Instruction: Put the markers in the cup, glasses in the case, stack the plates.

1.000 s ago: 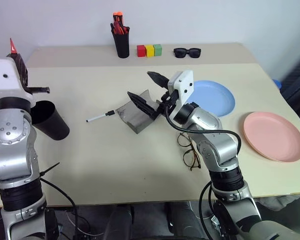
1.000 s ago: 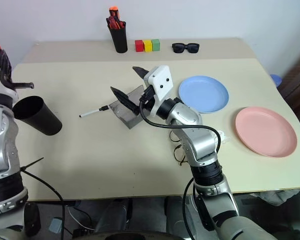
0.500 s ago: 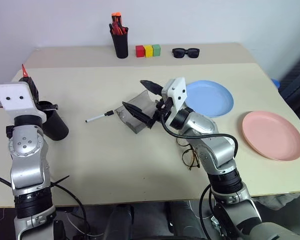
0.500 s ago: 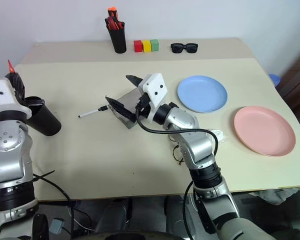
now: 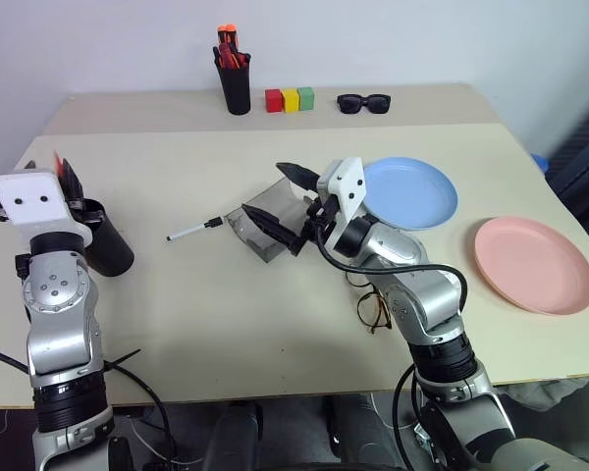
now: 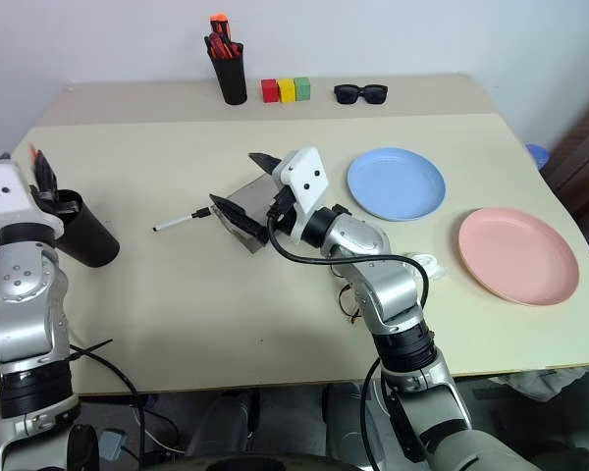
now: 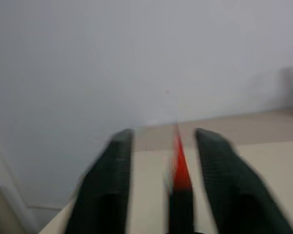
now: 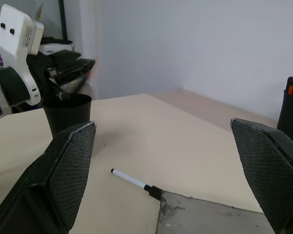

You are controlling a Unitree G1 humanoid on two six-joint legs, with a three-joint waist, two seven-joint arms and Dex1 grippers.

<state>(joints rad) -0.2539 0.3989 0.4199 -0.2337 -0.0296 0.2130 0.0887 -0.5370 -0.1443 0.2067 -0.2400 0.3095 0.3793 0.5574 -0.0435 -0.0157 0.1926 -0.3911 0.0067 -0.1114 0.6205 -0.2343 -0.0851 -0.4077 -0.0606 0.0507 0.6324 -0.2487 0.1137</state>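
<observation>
Left tool point(image 7: 163, 139) sits right over the cup point(image 5: 110, 251), way out at 9 o'clock on the table point(image 5: 226, 314). In the left wrist view its fingers point(image 7: 110, 180) are spread, with daylight on both sides of the black marker with red ends point(image 7: 178, 163). So it's not pinching the pen any more, which stands loose between them, red tip up. I can't see the cup's mouth under the tool, so I can't say how deep the pen is.

My take on doing this bit well: keep the tool dead still above the rim and let the pen slide down by itself. Then lift straight up so a finger doesn't hook the pen or tip the cup, which looks to be leaning.

Right tool point(image 5: 265, 191) is spread as wide as it goes, holding nothing, hovering at the open grey case point(image 5: 260, 234) mid-table. The white marker point(image 5: 196, 231) lies flat at 9 o'clock of the case, between it and the cup. That's probably the next pick.

The glasses point(image 5: 373, 300) are at 5 o'clock of the case, partly under the right arm. The blue plate point(image 5: 417, 194) is at 2 o'clock and the pink plate point(image 5: 535, 267) at 3, well apart and not stacked.
</observation>
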